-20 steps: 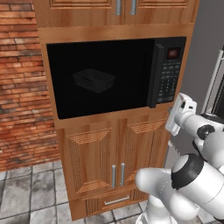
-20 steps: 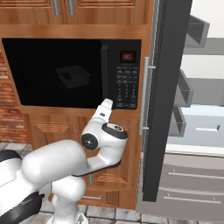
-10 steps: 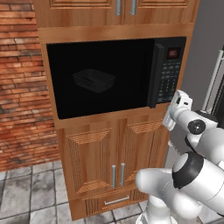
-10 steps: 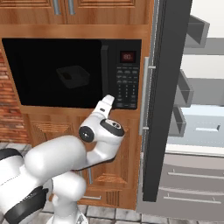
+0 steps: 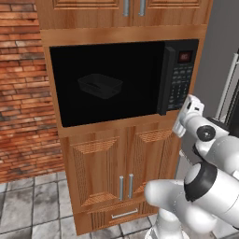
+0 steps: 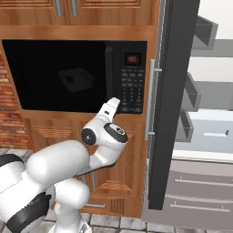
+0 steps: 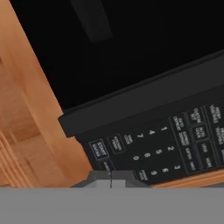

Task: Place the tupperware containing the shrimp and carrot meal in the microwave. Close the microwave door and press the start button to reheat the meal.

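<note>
Left base view: the gripper is rising from just below the keypad toward its lower edge, having climbed a little over the past second. The door is sitting flush against the microwave, and the tub is showing dimly through the dark glass (its food is too dark to make out). Placing and closing therefore look done; pressing start is likely the step in hand.

Right base view: the white hand is tilting up and inward, its tip now closer to the bottom of the keypad than half a second ago. The tub is lying inside, up and to the left of the hand, behind the shut door. The grey fridge door is standing open to the right.

Hand view: the fingers are pressed together, holding nothing, and are pointing at the bottom row of the keypad, just beside the outlined corner button.
</note>
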Robot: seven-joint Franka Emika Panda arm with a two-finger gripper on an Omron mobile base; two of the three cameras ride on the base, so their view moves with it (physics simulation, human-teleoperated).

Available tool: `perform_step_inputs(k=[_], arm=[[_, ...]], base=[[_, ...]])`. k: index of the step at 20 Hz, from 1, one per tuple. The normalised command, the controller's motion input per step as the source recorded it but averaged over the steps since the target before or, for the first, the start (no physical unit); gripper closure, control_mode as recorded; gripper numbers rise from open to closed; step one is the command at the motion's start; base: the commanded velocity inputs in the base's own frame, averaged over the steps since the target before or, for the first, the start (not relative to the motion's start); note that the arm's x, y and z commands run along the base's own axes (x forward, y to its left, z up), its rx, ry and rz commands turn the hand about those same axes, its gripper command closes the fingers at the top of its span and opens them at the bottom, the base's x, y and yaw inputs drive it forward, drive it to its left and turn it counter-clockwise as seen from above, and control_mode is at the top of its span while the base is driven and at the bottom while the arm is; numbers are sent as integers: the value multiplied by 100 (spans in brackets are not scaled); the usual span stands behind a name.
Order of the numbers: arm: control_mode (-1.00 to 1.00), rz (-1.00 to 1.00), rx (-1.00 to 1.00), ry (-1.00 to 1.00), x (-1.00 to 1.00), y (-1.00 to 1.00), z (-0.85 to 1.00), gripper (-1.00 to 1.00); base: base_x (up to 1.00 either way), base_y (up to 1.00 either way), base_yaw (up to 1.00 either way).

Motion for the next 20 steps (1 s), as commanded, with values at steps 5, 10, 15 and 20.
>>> perform_step_inputs(k=[5,10,15,20], arm=[[-100,0,0,4,33,-1,-1,100],[-100,0,0,5,23,-15,-10,100],[-100,0,0,4,15,-19,-13,100],[-100,0,0,3,26,-10,-7,100]], base=[[0,0,0],[0,0,0],[0,0,0],[0,0,0]])
